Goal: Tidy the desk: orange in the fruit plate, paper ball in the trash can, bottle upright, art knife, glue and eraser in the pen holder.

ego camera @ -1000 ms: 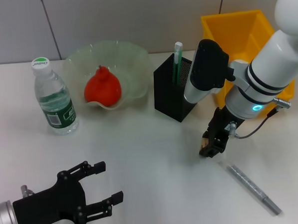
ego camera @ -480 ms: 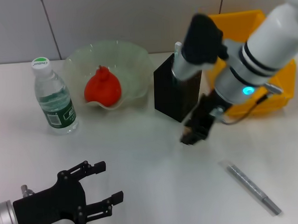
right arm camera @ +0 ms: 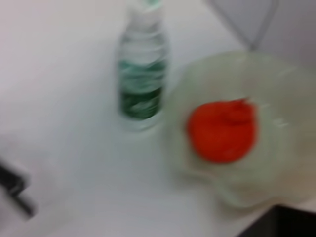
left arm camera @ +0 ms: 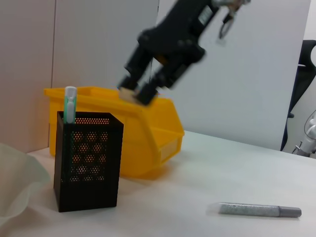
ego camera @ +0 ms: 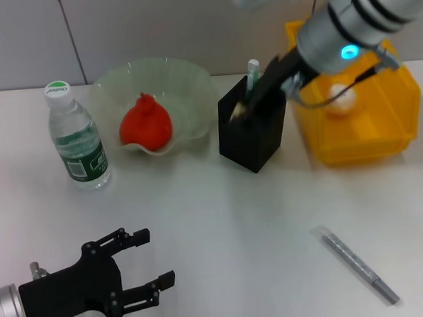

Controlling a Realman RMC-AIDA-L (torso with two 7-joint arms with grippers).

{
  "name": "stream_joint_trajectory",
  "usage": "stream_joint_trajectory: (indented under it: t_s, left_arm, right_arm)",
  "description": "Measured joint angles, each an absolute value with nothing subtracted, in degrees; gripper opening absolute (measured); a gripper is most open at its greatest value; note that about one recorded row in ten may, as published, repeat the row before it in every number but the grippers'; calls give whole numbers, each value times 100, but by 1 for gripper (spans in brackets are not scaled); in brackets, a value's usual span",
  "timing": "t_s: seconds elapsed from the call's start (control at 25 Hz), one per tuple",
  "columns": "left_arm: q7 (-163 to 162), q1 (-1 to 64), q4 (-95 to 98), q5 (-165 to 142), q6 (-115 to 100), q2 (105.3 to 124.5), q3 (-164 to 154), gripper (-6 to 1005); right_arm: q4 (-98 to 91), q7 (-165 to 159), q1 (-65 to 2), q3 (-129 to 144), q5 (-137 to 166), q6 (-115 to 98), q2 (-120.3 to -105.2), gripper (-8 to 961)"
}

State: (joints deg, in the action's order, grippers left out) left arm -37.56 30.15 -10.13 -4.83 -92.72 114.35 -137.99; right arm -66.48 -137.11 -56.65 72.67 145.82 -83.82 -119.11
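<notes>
While the eraser (ego camera: 237,112) sits pinched in our right hand (ego camera: 240,111), just above the near rim of the pen holder (ego camera: 253,138), we're on the eraser-to-holder step. In the left wrist view the small tan block is clamped between the fingers, above the holder's opening and not yet inside.

Next move, as we judge it: centre over the opening, drop a little, release. The green glue stick (ego camera: 251,77) stands at the far side of the holder, so we need to clear it.

Looks done: orange (ego camera: 146,123) in the fruit plate (ego camera: 186,89), bottle (ego camera: 75,137) upright at the far left of the surface, paper ball (ego camera: 339,98) in the yellow trash can (ego camera: 401,113).

Left to do: art knife (ego camera: 355,263) lying flat near the front right corner of the surface.

Left hand (ego camera: 143,272) is parked at the front left corner, fingers spread, holding nothing.
</notes>
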Motion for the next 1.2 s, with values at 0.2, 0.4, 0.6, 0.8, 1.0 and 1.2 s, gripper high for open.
stream_joint_trajectory:
  t_s: [0.2,0.4,0.6,0.8,1.0,1.2]
  left_arm:
    - [-3753,2997,-1012,-483,-9271,11450,-13799,847]
    - [-3753,2996,-1027,-483,-9271,11476,-13799,847]
    - [-3765,2997,-1021,-483,-9272,11481,-13799,847]
    - [-3780,2997,-1023,-483,-9282,11480,-13799,847]
    - [-3784,2997,-1012,-483,-9282,11478,-13799,847]
    - [-3793,3004,-1027,-483,-9282,11478,-13799,847]
  right_arm:
    - [-6591,-13938,-5688,7100,14993,-7956,-11909,397]
    - [-6309,-14083,-5695,7085,15285,-7558,-11909,398]
    - [-5953,-14102,-5729,7123,15328,-7194,-11909,398]
    - [-5815,-14104,-5729,7125,15329,-6982,-11915,398]
    - [-5796,-14106,-5731,7142,15332,-6954,-11918,470]
    - [-6008,-14120,-5626,7060,15123,-6909,-11931,711]
